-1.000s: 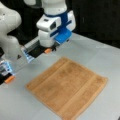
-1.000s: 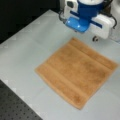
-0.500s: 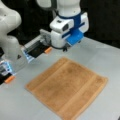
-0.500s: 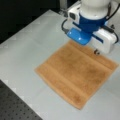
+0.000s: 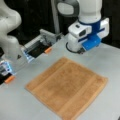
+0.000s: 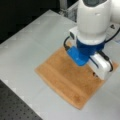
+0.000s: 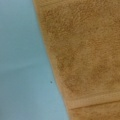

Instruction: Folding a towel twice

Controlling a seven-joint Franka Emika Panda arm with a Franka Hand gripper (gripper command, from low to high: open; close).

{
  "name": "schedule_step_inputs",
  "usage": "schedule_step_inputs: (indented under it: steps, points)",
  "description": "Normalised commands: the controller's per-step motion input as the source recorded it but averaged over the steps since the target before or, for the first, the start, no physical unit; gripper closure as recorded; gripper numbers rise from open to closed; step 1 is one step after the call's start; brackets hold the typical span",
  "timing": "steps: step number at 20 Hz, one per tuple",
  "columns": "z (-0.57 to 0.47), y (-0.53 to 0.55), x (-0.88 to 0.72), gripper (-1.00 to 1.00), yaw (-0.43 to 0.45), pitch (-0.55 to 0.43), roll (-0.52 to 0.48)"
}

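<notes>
Right now the towel (image 5: pixel 67 87) lies flat and unfolded on the table (image 5: pixel 22 105), directly below the gripper (image 6: pixel 93 73) hovering by its edge; jaws open.

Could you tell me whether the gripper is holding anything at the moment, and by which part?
Nothing is held: the towel lies flat on the table, the gripper above its edge.

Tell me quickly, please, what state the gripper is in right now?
Gripper: over the towel near one edge; it is open, and it holds nothing visible.
</notes>
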Motion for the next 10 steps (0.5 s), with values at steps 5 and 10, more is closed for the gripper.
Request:
schedule_step_inputs:
  steps: [5,10]
  points:
    - [-0.13,0.25,0.5,-1.0,-0.285,0.125,-0.136]
    - [-0.2,0.23,0.55,-1.0,-0.142,0.143,-0.324]
